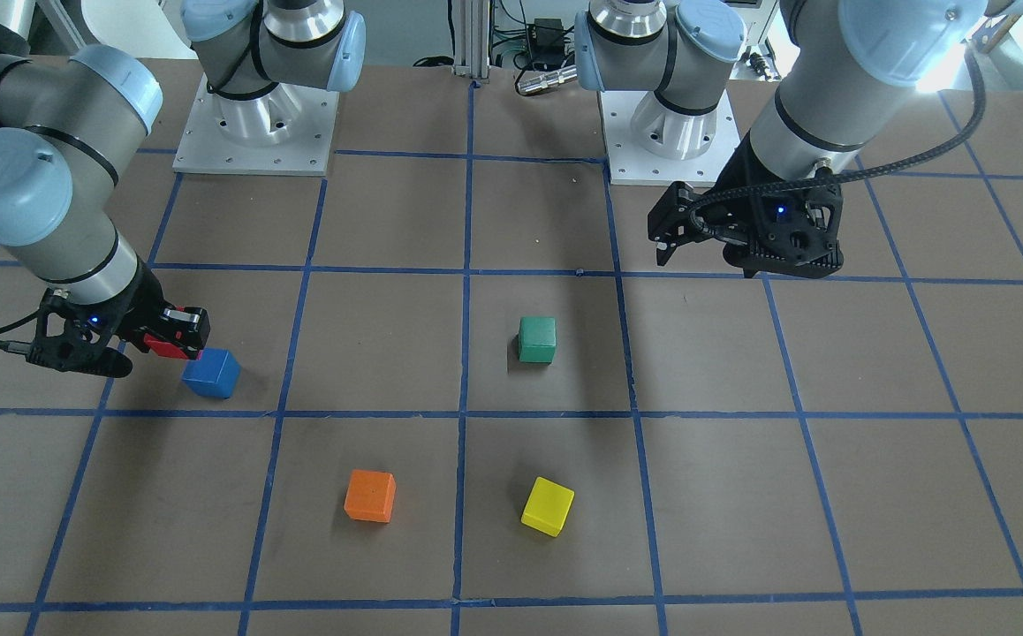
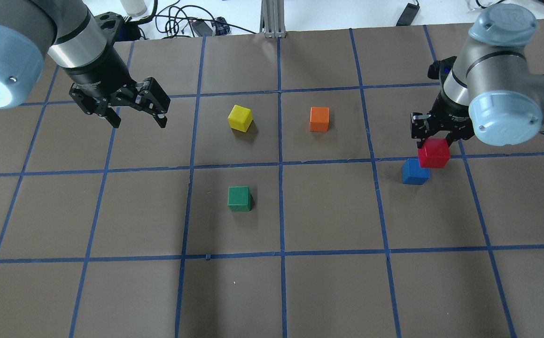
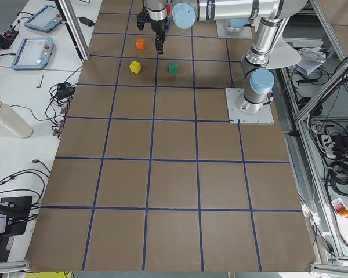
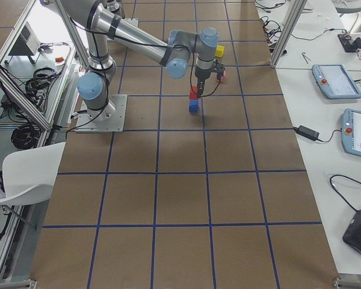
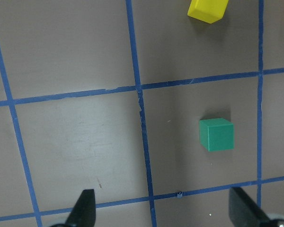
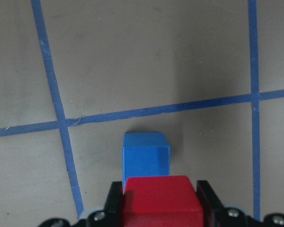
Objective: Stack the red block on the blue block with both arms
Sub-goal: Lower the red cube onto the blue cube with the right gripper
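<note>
My right gripper is shut on the red block and holds it above the table, just beside the blue block. In the right wrist view the red block sits between the fingers, with the blue block on the table just beyond it. In the front view the red block hangs left of the blue block, clear of its top. My left gripper is open and empty, high above the table's left side; its fingertips frame bare table in the left wrist view.
A green cube lies near the table's middle, a yellow cube and an orange cube farther back. The brown table carries a blue tape grid. The arm bases stand at the robot's edge.
</note>
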Tool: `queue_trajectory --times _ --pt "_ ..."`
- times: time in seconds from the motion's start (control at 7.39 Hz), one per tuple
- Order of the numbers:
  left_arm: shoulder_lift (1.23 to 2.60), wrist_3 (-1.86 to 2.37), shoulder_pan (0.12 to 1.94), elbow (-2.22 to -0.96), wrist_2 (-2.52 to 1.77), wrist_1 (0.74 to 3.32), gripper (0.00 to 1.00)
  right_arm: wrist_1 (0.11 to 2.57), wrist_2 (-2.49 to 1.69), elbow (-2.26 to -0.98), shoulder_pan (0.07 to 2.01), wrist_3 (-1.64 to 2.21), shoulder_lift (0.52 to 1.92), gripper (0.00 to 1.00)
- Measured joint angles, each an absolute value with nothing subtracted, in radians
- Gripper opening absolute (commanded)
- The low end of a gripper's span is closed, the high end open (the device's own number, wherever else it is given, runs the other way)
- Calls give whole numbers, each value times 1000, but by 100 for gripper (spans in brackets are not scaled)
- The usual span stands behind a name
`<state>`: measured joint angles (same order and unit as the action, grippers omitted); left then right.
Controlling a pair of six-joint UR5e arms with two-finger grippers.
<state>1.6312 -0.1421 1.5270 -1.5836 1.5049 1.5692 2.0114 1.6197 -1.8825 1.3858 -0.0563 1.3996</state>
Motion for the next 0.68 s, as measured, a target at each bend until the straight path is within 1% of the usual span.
queue_trajectory --times 0.68 --pt "1639 -142 1527 -1583 1504 1568 100 2096 1617 -1922 1386 -68 1394 17"
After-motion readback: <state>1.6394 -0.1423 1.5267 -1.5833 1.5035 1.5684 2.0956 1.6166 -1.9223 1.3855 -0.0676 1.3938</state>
